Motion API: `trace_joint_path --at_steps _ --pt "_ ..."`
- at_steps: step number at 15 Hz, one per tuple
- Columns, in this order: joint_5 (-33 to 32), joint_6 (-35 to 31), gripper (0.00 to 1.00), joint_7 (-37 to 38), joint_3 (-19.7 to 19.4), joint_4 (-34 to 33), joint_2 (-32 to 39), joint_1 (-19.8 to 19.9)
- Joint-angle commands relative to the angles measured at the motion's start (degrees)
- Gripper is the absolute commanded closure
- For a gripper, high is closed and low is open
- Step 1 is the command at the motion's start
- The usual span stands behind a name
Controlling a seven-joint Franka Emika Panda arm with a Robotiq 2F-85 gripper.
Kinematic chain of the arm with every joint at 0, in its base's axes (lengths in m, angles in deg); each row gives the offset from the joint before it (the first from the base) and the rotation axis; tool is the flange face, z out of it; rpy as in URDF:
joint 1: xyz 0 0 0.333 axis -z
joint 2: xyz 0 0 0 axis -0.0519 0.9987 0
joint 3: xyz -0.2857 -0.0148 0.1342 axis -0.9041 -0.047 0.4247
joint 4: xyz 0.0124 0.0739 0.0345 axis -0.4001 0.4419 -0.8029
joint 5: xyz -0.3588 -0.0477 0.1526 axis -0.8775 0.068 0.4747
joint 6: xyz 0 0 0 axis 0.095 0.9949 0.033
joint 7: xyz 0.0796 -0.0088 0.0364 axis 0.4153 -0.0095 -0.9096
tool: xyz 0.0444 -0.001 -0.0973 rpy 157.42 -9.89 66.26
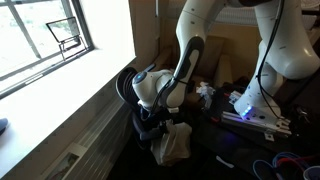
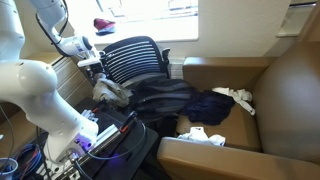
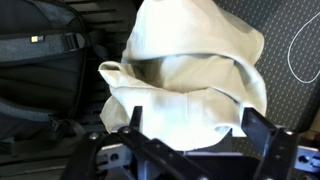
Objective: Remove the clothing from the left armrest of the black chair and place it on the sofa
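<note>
A cream-white piece of clothing (image 3: 190,60) lies bunched on the armrest of the black mesh chair (image 2: 135,60). It also shows in both exterior views (image 1: 172,145) (image 2: 110,90). My gripper (image 3: 198,120) is right over it, fingers wide apart with the cloth's lower edge between them, not closed on it. The gripper also shows in both exterior views (image 1: 150,118) (image 2: 95,68). The brown sofa (image 2: 285,95) stands beside the chair.
A black backpack or dark garment (image 3: 40,60) lies on the chair seat (image 2: 165,95). Dark blue and white clothes (image 2: 215,103) lie on the sofa seat. A window wall (image 1: 50,40) is close by. Cables lie beside my base.
</note>
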Motion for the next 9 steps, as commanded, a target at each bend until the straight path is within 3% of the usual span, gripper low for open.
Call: trace_joint_path --at_steps 1,3,4,5,9 --pt "0.2 0.1 0.0 -0.1 -0.1 -0.2 0.3 -0.2" --pt "0.2 0.1 0.0 -0.1 0.0 -0.3 -0.1 -0.3" --pt "-0.2 -0.4 0.25 -1.7 0.3 -0.3 0.2 0.1" --pt "0.8 0.2 0.28 -2.6 0.9 -0.8 0.8 0.6" --pt "2.3 -0.1 0.55 -5.3 1.9 -0.8 1.5 1.9"
